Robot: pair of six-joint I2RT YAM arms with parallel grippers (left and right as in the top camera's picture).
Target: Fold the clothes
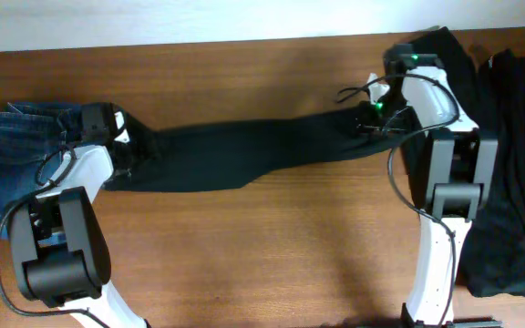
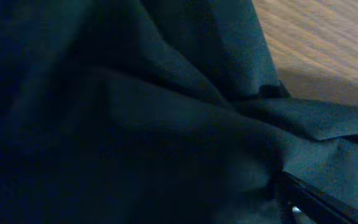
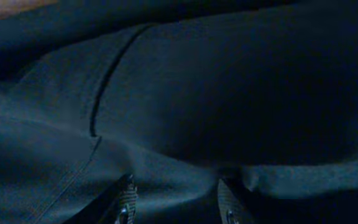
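Observation:
A pair of black trousers (image 1: 244, 150) lies stretched in a long band across the table, from left to right. My left gripper (image 1: 119, 138) sits at their left end, pressed into the dark cloth (image 2: 166, 124). It is open, and only one of its fingers (image 2: 294, 202) shows in the left wrist view. My right gripper (image 1: 370, 115) is at the trousers' right end. In the right wrist view a raised fold of the black cloth (image 3: 179, 155) is bunched between its two fingers, and the right gripper (image 3: 176, 183) is about half open.
Blue denim jeans (image 1: 7, 169) lie at the left edge, partly under my left arm. A heap of more black garments (image 1: 509, 155) covers the right side behind my right arm. Bare wooden table (image 1: 262, 255) stretches along the front.

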